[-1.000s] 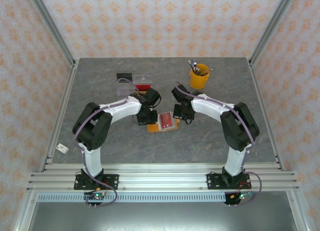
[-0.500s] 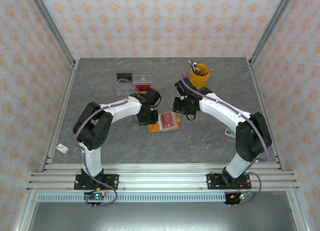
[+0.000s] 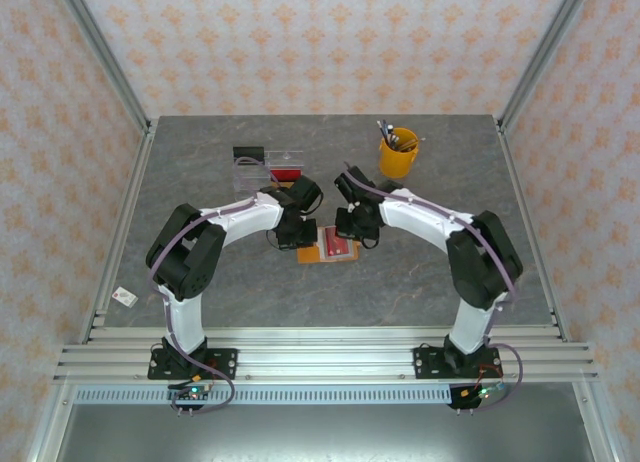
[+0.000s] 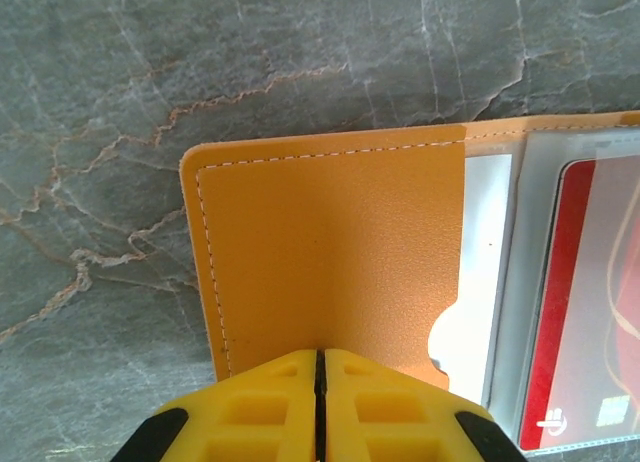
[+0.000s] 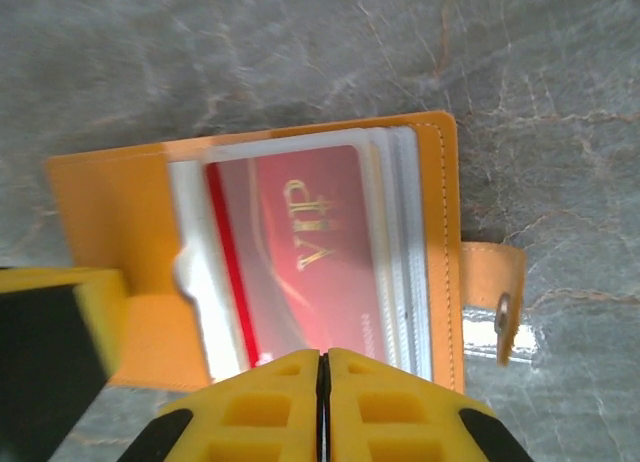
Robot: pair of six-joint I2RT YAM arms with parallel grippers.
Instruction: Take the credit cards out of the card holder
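The orange card holder (image 3: 312,253) lies open on the grey table between the two arms. My left gripper (image 3: 299,235) is shut, its yellow tips (image 4: 320,357) resting on the holder's left flap (image 4: 330,252). A red credit card (image 4: 590,312) marked VIP sits in the clear sleeves on the right half. My right gripper (image 3: 350,232) is shut too, jaws together (image 5: 323,357) just over the near edge of that red card (image 5: 300,252). Behind it are several clear sleeves whose contents are unclear. The holder's snap strap (image 5: 495,302) sticks out to the right.
A yellow cup of pens (image 3: 399,153) stands at the back right. A clear acrylic tray (image 3: 268,167) with red and black items sits just behind the left gripper. A small white tag (image 3: 124,297) lies by the left rail.
The right arm shifted slightly to the back right, then came back over the holder's red card. The left arm stayed put on the left flap.
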